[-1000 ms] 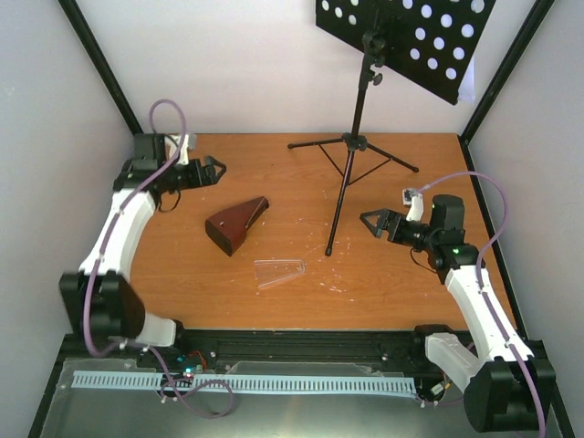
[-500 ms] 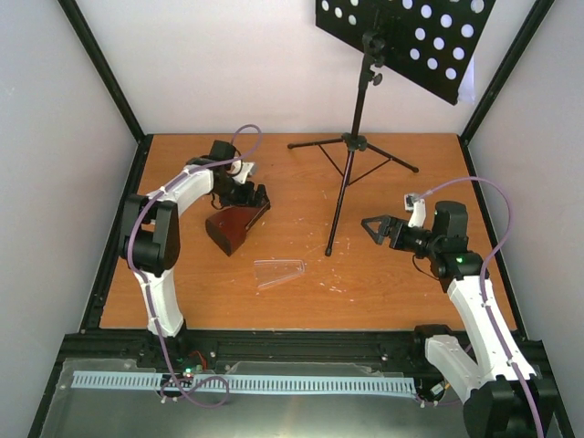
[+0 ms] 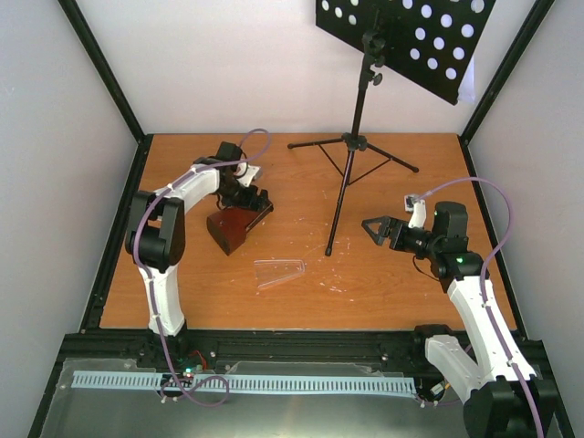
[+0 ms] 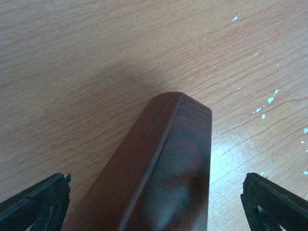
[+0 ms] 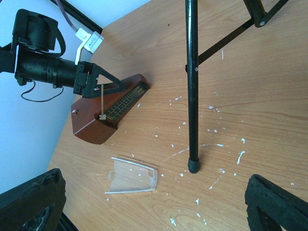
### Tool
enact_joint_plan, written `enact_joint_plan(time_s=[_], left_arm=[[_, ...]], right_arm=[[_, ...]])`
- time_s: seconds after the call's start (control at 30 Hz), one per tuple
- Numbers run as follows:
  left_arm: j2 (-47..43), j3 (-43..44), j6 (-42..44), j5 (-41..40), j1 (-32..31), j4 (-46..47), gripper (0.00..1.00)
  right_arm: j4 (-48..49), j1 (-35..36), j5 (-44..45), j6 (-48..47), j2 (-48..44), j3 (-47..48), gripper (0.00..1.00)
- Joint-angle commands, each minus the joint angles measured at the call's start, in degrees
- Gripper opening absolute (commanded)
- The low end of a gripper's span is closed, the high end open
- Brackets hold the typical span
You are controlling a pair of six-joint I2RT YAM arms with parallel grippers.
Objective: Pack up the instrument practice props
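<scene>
Two spread jaws of your left gripper (image 4: 155, 183) straddle the metronome (image 3: 235, 225), which lies on its side left of centre on the table (image 3: 411, 283). Your right gripper (image 3: 370, 226) gapes empty. It is rigid polished wood, probably slippery: pinch the flat flanks and spare the pendulum (image 5: 102, 98).

OBSTACLES: we see the music stand (image 3: 351, 146) spreading its legs over the far middle of the table (image 3: 411, 292), one foot reaching toward centre | metronome (image 3: 233, 228) and clear cover (image 3: 278, 272) lie left of it | FREE: we find open wood along the near edge.
</scene>
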Motion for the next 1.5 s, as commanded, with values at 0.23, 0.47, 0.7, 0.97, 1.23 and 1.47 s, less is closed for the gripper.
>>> enact_joint_plan(time_s=[0.23,0.47,0.7,0.97,1.23,1.47], left_arm=[[2.1,2.3,3.6,-4.2,-1.8,-0.1,0.91],[0.4,-0.8,4.5,-8.3,-3.1,1.7,0.87],[-5.8,-7.4,0.7,-17.6,-3.1,5.4,0.81],[-4.7,-5.0,-1.4,-21.4,-2.3,1.9,0.88],[-2.1,1.1,6.0,-14.2,-2.4,-0.8,0.99],[-0.2,1.8,9.5,-14.6,-2.8,-1.8,0.98]], right_arm=[[-1.2,0.4,0.0,-0.8,-1.8,-2.2,1.0],[-0.6,0.4,-0.1,0.0,0.0,-2.3,1.0],[-2.5,0.4,1.6,0.6,-2.1,-2.1,1.0],[-3.9,0.4,1.8,0.2,-4.8,-3.3,1.0],[-5.2,0.4,2.8,0.5,-9.1,-4.5,1.0],[-4.7,0.4,1.7,-0.1,-7.5,-4.7,1.0]])
